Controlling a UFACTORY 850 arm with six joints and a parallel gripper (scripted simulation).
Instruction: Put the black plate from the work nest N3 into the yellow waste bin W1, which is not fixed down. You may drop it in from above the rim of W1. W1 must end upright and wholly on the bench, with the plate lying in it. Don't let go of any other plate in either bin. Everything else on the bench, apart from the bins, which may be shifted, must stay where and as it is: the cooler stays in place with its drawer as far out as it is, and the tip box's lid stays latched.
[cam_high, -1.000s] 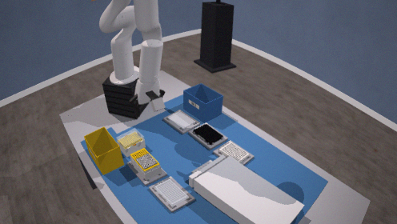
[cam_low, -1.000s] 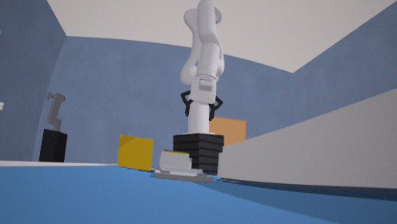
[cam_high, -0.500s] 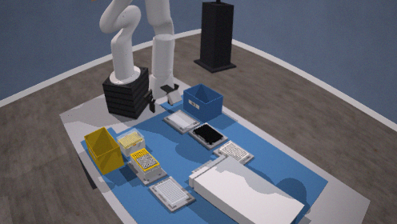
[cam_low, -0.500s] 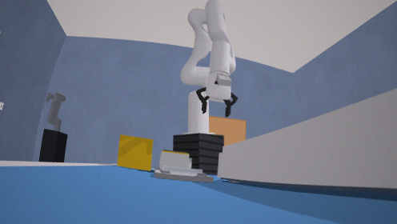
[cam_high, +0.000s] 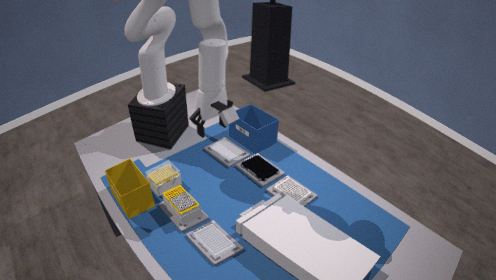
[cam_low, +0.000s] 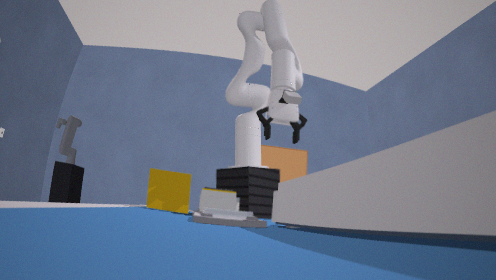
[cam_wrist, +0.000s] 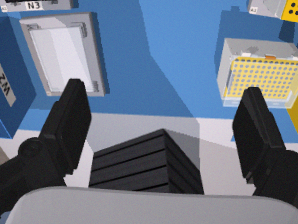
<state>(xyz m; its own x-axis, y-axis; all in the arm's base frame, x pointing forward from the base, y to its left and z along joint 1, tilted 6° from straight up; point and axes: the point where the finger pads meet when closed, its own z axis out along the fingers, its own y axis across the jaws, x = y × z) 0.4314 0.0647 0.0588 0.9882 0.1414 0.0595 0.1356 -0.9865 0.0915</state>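
The tool (cam_high: 210, 116) is hanging spread and empty, so it should be centring over the black plate (cam_high: 259, 167) ahead before descending squarely.

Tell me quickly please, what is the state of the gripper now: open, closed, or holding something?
Gripper: open, jaws fully apart, holding nothing; the black plate lies in its nest.

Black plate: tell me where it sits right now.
In the top view the black plate lies in its nest mid-bench, between a white plate toward the blue bin and a speckled plate toward the cooler.
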